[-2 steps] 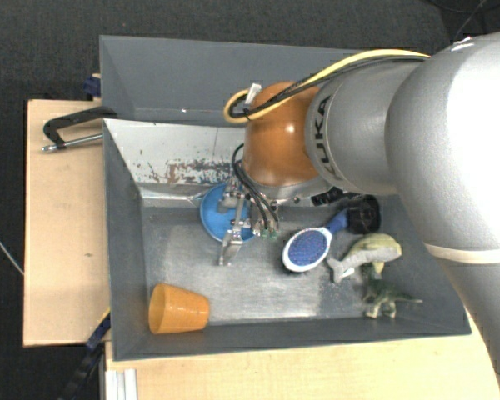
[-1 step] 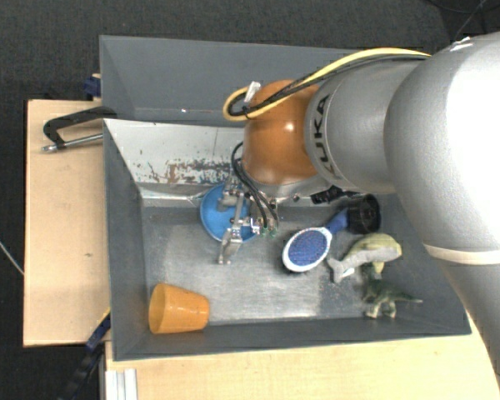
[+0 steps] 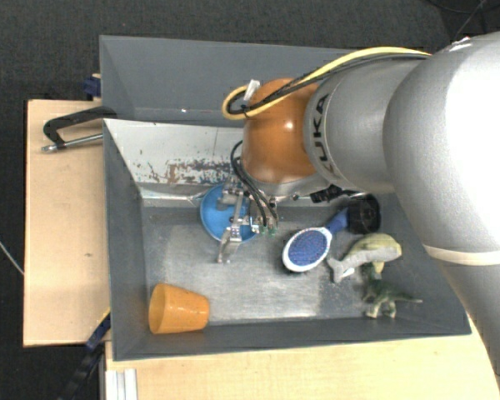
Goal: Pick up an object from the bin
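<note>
Robot's hand (image 3: pixel 232 238) is down low in the bin (image 3: pixel 121 240), right over a round blue thing (image 3: pixel 212 213) near the back wall. Wide or narrow, it is too hard to tell. An orange cup (image 3: pixel 178 308) lies on its side in the front left corner.

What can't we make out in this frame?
Camera view:
Blue round thing: the gripper covers its right part, kind unclear.
Black thing: partly under the arm, shape unclear.
Green toy: too small to identify.
Bin, right side: hidden by the arm.
</note>
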You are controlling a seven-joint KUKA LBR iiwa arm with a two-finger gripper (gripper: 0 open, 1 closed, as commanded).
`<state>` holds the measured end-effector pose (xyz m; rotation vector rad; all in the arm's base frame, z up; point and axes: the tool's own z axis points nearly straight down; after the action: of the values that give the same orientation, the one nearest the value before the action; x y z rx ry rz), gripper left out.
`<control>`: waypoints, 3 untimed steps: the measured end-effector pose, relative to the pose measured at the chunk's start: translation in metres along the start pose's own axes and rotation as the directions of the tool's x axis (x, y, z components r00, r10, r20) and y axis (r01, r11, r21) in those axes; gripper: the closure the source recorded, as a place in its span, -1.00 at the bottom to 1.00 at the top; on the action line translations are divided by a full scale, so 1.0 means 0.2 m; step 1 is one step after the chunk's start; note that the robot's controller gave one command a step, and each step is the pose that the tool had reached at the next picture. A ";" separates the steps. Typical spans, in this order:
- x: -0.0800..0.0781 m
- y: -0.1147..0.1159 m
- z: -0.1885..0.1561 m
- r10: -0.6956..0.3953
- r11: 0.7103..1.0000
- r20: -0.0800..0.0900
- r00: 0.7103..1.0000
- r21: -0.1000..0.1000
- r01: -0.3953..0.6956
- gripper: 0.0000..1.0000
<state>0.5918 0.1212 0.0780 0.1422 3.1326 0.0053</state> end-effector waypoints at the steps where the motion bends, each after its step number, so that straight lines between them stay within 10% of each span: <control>1: 0.00 0.01 -0.01 -0.001 1.000 0.000 1.000 0.000 0.001 -1.00; 2: 0.01 0.01 -0.01 -0.003 1.000 -0.023 1.000 0.003 0.003 1.00; 3: 0.02 0.03 -0.12 -0.006 1.000 -0.012 1.000 0.001 0.006 1.00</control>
<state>0.5879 0.1265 0.1029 0.1339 3.1455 0.0045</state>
